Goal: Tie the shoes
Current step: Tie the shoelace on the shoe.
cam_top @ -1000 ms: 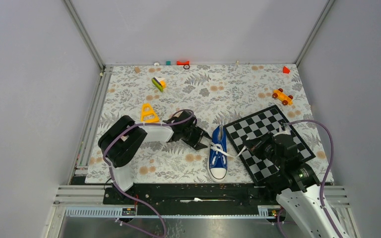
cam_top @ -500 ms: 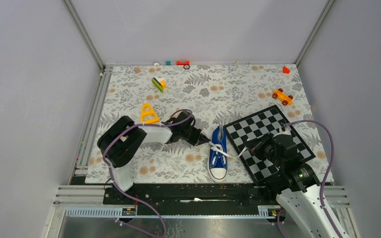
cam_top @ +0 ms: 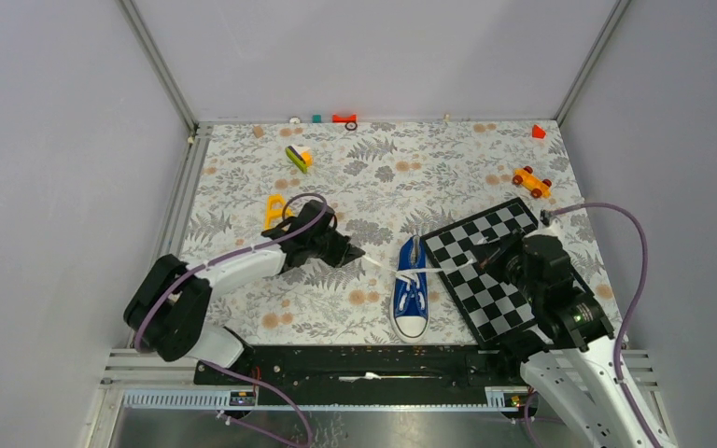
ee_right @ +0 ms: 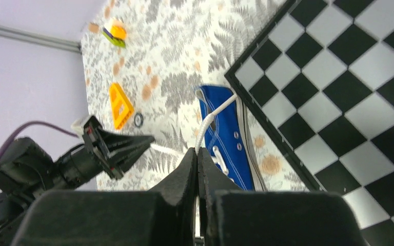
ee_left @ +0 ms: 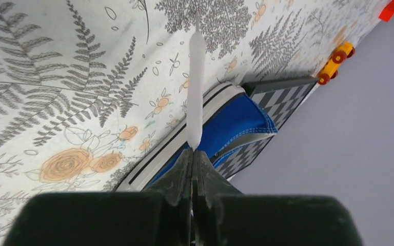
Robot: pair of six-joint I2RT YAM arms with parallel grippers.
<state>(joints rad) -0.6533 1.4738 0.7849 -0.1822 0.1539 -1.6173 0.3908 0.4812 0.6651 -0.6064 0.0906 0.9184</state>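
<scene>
A blue canvas sneaker (cam_top: 411, 297) is seen on the fern-printed mat (cam_top: 383, 177), its toe cap turned toward the arm bases. Just left of the sneaker, the left gripper (cam_top: 358, 254) is closed on the left lace (cam_top: 383, 265), which is drawn taut. Just right of the sneaker, over the chessboard (cam_top: 499, 229), the right gripper (cam_top: 479, 263) is pinched on the right lace (cam_top: 443, 270). Beyond the sneaker to the left a yellow triangular toy (cam_top: 274, 207) is found, and well beyond it to the right an orange toy car (cam_top: 531, 181).

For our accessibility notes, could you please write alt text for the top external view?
Two robot arms hold the white laces of a blue sneaker stretched sideways: the left end effector is shut on one lace left of the shoe, the right end effector on the other above a chessboard. Small toys lie scattered on the fern-patterned table.
</scene>
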